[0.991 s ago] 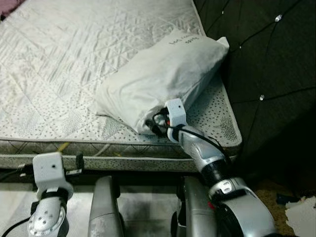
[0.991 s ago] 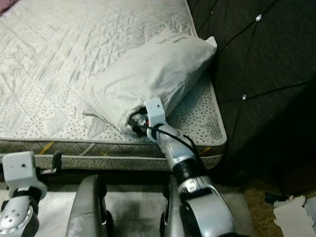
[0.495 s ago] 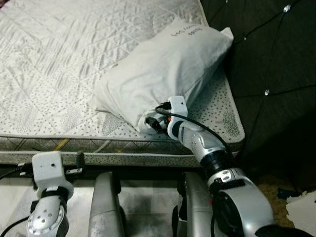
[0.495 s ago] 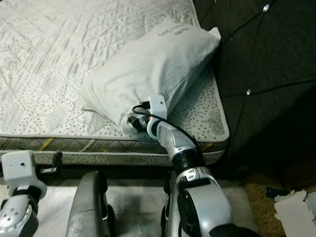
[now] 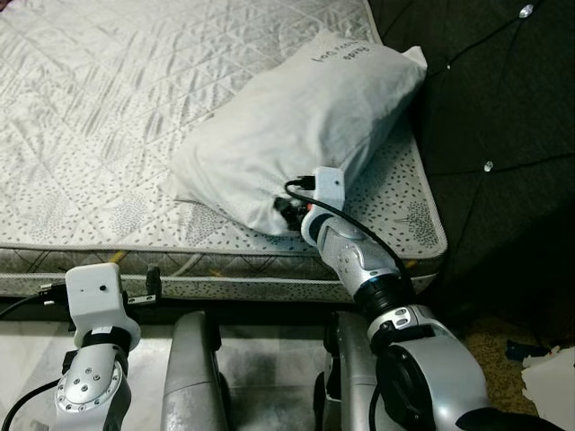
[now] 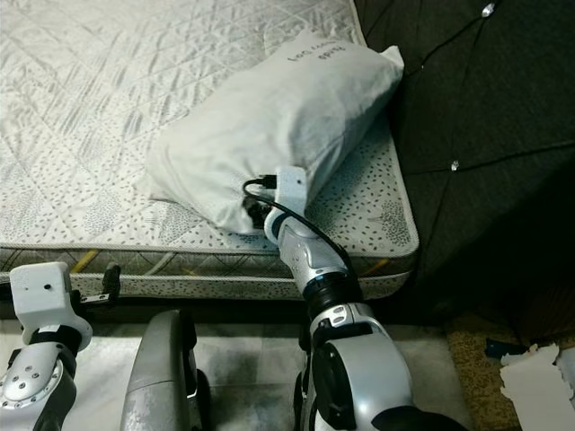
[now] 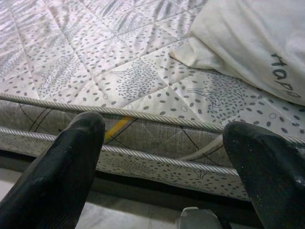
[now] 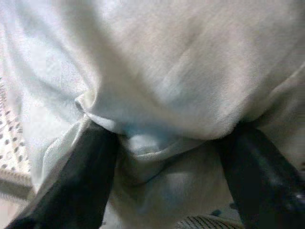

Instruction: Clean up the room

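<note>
- The left gripper hangs low at about 7 o'clock in the head views, off the near edge of the mattress. Its two black fingers stand wide apart with nothing between them, aimed at the corded side seam of the mattress.
- The mattress is pale and quilted with a speckled print. It fills the scene from 9 to 12 o'clock, and its near edge runs across the middle.
- The white pillow lies tilted on the mattress, near its right corner. Its long axis runs from about 7 o'clock up to 1 o'clock. Dark printed lettering shows near its upper end. From the left gripper the pillow sits at about 1 o'clock, well apart.
- The right gripper is pressed into the pillow's lower near corner, at roughly 6 o'clock on the pillow. In the right wrist view its fingers are spread with a bunched fold of the white cloth between them and touching both. The pictures do not settle whether the fold is truly clamped.
- A dark tufted headboard with small shiny buttons stands just beside the pillow, at 3 o'clock, and the pillow's upper corner touches it.
- Torn white paper lies on the floor at 5 o'clock.
</note>
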Robot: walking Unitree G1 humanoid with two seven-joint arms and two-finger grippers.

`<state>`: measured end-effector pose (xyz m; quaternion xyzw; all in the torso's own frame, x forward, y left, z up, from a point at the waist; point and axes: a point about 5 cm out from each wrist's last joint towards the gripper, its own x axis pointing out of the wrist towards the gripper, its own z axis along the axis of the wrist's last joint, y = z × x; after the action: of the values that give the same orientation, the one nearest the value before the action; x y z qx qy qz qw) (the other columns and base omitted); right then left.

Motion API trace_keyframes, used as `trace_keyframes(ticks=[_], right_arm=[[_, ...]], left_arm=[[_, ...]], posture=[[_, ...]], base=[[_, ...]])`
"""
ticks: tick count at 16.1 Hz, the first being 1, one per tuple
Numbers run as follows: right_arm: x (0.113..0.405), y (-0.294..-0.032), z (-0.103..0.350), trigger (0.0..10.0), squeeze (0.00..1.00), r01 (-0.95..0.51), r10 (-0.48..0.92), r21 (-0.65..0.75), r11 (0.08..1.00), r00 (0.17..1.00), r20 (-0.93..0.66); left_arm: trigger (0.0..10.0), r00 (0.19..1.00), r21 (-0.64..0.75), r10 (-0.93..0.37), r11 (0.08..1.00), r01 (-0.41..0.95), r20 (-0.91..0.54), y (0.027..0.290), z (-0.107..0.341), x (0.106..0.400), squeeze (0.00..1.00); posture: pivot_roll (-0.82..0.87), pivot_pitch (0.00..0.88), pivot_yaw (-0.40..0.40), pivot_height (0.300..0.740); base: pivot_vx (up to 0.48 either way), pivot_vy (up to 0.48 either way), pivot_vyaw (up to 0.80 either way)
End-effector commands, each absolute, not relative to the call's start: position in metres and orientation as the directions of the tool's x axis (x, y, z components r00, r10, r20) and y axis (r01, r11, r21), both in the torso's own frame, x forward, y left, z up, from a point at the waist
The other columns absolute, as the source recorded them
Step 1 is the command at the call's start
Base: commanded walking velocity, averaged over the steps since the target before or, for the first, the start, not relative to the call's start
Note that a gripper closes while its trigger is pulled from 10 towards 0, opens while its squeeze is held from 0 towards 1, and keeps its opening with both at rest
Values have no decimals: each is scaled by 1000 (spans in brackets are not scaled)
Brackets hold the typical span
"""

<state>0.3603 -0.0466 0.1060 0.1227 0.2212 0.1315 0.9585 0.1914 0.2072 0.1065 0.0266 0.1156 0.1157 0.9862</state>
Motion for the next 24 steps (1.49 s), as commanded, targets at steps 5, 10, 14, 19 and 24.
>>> trace_keyframes(ticks=[5,10,14,19,24], right_arm=[[356,-41,97,0,0,-75,208,319,945,889,-408],[363,-65,97,0,0,-66,178,289,955,907,-383],[372,-108,99,0,0,-13,95,224,975,927,-362],[389,-178,128,0,0,118,-74,143,983,957,-281],[398,-252,189,0,0,313,-298,125,941,946,-126]], left_arm=[[10000,945,60,236,972,-228,-227,205,103,202,0],[10000,948,51,243,970,-238,-204,207,104,212,0],[10000,957,43,220,975,-216,-191,203,103,223,0],[10000,963,43,216,976,-212,-164,205,105,233,0],[10000,971,34,171,985,-168,-167,194,102,237,0]], posture=[[23,134,-21,577],[12,90,-22,577],[1,40,-13,577],[-7,24,-9,577],[-18,15,10,577]], base=[[0,0,0],[0,0,0],[0,0,0],[0,0,0],[0,0,0]])
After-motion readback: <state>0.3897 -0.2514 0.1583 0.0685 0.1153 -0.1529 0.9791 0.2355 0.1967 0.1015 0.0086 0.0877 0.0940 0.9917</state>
